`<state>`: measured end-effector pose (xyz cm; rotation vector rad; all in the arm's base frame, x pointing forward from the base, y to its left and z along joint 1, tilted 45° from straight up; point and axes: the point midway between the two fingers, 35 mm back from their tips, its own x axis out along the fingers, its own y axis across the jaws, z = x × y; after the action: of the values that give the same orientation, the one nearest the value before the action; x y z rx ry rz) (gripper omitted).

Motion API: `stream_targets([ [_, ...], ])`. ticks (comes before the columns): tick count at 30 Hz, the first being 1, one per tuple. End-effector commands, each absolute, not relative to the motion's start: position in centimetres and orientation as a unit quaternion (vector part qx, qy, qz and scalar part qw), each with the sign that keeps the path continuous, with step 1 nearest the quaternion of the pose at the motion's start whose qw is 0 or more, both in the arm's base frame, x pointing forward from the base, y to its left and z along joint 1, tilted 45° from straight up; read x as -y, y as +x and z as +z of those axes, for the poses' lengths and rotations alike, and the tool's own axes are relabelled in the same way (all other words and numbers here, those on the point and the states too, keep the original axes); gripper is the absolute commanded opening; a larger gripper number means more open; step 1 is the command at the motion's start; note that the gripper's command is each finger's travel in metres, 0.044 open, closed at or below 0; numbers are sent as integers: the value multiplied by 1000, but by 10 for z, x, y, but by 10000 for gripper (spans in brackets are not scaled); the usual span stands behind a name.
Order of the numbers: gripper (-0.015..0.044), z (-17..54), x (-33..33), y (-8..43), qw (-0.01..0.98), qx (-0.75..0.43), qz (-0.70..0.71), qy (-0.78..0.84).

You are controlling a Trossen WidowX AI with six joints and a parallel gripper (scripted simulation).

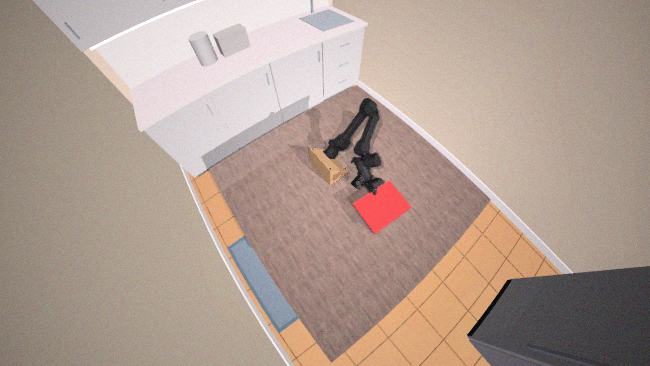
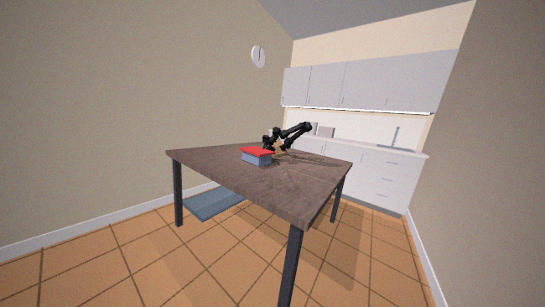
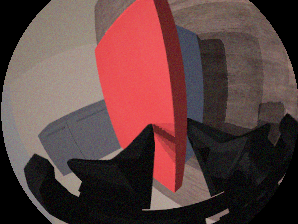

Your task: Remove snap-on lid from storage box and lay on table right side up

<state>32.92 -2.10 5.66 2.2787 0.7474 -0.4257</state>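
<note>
Clamped with the black two-fingered gripper (image 1: 374,190) (image 2: 268,148) (image 3: 169,125) on an edge of the flat red rectangular lid (image 1: 382,207) (image 2: 256,151) (image 3: 140,75), low in the middle of the wrist frame. In the exterior view, see the lid near the centre of the frame, over the blue rectangular storage box (image 2: 256,158) (image 3: 194,70) on the brown wood-grained table (image 1: 300,240) (image 2: 268,180) (image 3: 240,30). From the top, find the lid just right of centre, below and to the right of an angular tan object (image 1: 321,166).
</note>
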Motion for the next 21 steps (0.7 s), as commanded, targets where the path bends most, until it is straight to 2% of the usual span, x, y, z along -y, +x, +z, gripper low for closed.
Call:
stream_targets([
  [1, 0, 59, 24, 329, 347, -285, -163, 879],
  [21, 0, 62, 27, 328, 347, -285, -163, 878],
])
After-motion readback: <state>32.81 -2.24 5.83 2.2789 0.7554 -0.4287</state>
